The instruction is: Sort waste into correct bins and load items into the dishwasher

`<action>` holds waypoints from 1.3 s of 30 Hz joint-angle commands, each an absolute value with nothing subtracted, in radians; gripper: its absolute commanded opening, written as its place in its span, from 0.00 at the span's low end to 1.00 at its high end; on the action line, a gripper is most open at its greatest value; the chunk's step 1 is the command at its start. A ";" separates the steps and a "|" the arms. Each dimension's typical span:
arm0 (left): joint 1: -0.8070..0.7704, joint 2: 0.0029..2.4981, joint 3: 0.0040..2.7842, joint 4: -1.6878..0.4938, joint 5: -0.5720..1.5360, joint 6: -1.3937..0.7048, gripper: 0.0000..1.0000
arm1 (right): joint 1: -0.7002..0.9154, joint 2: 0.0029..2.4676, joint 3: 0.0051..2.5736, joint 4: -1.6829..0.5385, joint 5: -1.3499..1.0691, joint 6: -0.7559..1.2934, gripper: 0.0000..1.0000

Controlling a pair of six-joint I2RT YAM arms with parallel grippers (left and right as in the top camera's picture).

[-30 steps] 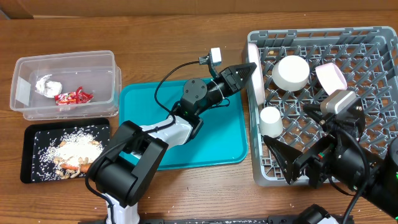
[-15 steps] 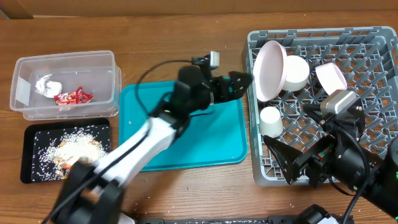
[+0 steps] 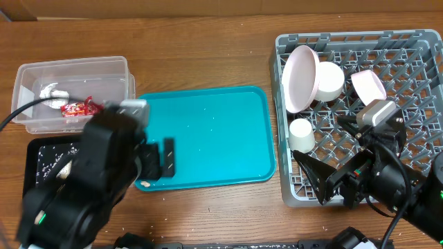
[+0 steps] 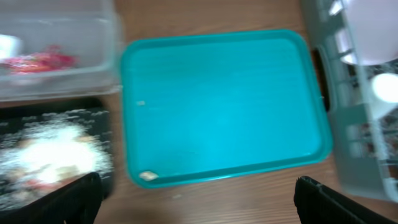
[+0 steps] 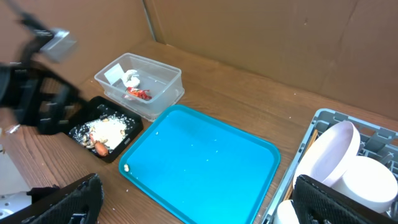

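**Both jaws apart, nothing held**

The large plate (image 3: 301, 77) leans in the grey dish rack (image 3: 415, 41) beside a bowl (image 3: 331, 81), with the cup (image 3: 300, 135) near. The red wrapper (image 3: 75, 107) lies in the clear tub (image 3: 34, 72). The left gripper (image 4: 196, 196) and the right gripper (image 5: 199, 199) both have jaws wide apart.

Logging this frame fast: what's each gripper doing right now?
Left gripper: open, holding nothing.
Right gripper: open, holding nothing.
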State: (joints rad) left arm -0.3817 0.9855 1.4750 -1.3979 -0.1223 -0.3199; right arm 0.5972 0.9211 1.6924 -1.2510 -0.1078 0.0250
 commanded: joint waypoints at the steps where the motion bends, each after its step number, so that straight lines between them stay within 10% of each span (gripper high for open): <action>1: -0.380 0.916 1.506 -1.462 -0.274 -0.265 1.00 | 0.602 0.919 1.695 -1.248 -0.114 0.018 1.00; 22: -0.380 0.863 1.506 -1.519 -0.280 -0.266 1.00 | 0.413 0.791 1.616 -1.256 -0.059 -0.009 1.00; 39: -0.380 0.863 1.506 -1.519 -0.280 -0.266 1.00 | 0.340 0.075 0.356 -0.457 -0.145 -0.049 1.00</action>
State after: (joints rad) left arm -0.3817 0.8623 1.4940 -1.5223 -0.2672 -0.2836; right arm 0.3466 0.1524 0.4580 -0.5190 -0.1173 -0.0425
